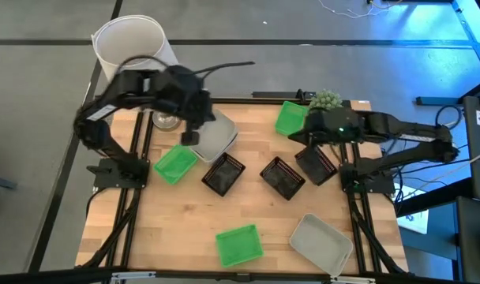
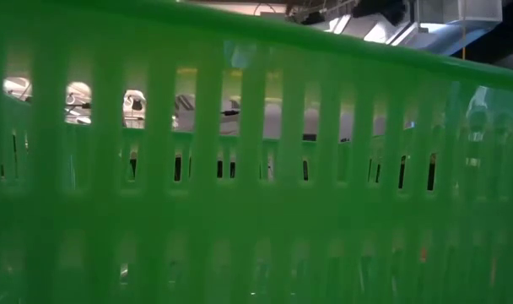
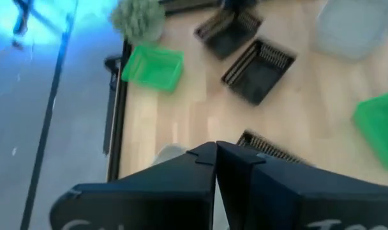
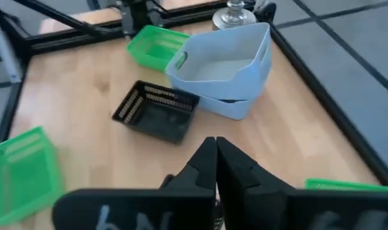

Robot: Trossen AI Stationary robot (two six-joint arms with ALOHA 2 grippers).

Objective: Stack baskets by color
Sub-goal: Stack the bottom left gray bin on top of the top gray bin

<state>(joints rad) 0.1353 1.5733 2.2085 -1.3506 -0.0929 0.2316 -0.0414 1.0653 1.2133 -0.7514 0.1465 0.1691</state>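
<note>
Two translucent grey-white baskets (image 1: 216, 138) sit nested at the table's far left, the upper one (image 4: 223, 54) askew in the lower. A third grey-white basket (image 1: 322, 241) lies near right. Green baskets lie singly at left (image 1: 175, 164), far right (image 1: 290, 118) and near centre (image 1: 239, 244). Three black baskets (image 1: 223, 173), (image 1: 283, 177), (image 1: 315, 164) lie apart mid-table. My left gripper (image 1: 193, 136) hangs shut above the stack's left edge, holding nothing (image 3: 216, 150). My right gripper (image 1: 301, 140) is shut and empty (image 4: 216, 147) above the far right.
A large white bucket (image 1: 129, 43) stands beyond the far left corner, with a small knobbed metal object beside it. A fuzzy green plant ball (image 1: 327, 100) sits at the far edge. A green basket's slotted wall (image 2: 256, 169) fills the low view. Bare wood (image 1: 145, 229) shows near left.
</note>
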